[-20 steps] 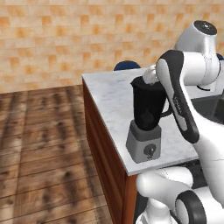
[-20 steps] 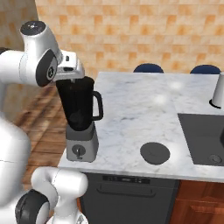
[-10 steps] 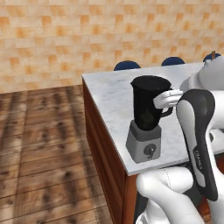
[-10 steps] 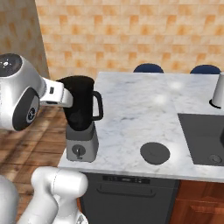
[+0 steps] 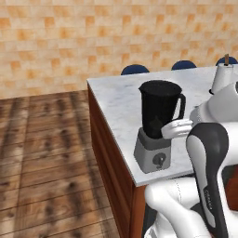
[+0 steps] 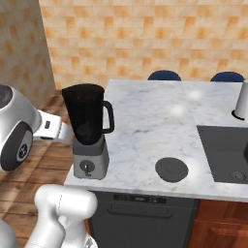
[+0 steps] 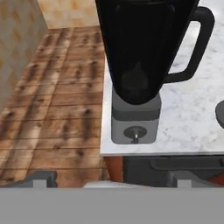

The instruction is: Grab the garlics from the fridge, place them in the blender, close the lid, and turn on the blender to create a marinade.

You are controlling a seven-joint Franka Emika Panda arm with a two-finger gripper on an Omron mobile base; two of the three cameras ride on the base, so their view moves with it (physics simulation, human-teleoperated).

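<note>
My left base camera sits behind my arm and looks forward and down across the counter corner, with the blender at frame centre and wood floor filling the left half. My right base camera looks at the same counter from the other side, so the blender falls left of centre and the lid lies lower centre. Both share the blender, the marble top and the brick wall. My hand camera hangs close in front of the blender, facing its knob at lower centre, with the lid's edge at the right border.
</note>
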